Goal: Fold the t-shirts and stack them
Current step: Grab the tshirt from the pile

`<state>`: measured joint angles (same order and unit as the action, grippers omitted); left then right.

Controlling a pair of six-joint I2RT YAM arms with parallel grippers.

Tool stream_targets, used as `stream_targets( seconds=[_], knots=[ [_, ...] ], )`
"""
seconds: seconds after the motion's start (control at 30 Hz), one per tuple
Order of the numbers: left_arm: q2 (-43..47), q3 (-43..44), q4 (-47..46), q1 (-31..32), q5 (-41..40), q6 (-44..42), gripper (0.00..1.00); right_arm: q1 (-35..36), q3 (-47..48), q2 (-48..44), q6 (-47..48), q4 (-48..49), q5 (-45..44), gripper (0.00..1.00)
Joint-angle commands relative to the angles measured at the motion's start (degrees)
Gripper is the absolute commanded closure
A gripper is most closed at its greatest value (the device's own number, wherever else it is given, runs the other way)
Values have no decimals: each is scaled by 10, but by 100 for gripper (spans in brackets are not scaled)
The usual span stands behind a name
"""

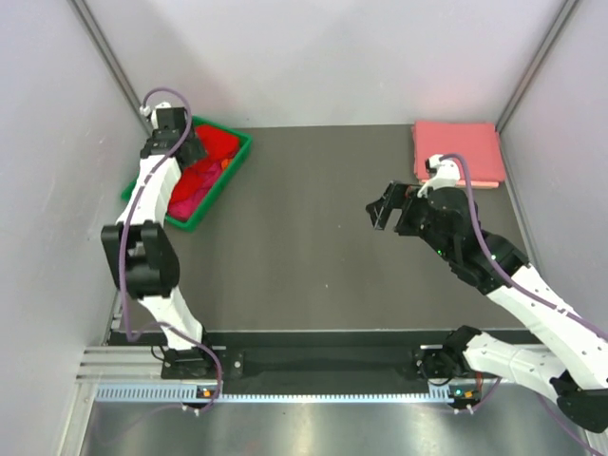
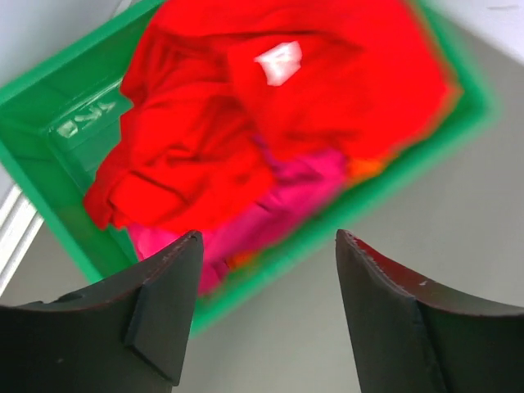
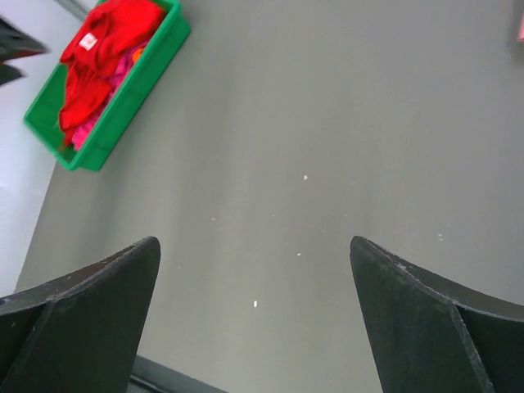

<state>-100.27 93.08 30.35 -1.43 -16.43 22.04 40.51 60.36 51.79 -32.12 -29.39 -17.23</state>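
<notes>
Two arms up, jaws apart, both empty.
Stretched out, left gripper [image 2: 266, 246] hovers over green tray [image 1: 237, 157] holding red t-shirt [image 2: 246, 106] atop magenta t-shirt [image 2: 278, 205]; right gripper [image 1: 380, 211] sits well right of tray, near folded pink t-shirt [image 1: 456, 152].

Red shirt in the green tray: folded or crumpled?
Crumpled. The red shirt lies bunched with irregular creases in the green tray, white neck label facing up, on top of a magenta shirt; no flat folded edges show.
</notes>
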Motion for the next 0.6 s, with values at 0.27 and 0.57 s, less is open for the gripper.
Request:
stream_targets(
  seconds=[0.27,0.57],
  knots=[
    [-206,146,-52,-57,59,-11,38,5,16,25,24,40,-11,0],
    [-246,163,-86,-66,64,-47,77,5,20,49,18,37,-10,0]
  ],
)
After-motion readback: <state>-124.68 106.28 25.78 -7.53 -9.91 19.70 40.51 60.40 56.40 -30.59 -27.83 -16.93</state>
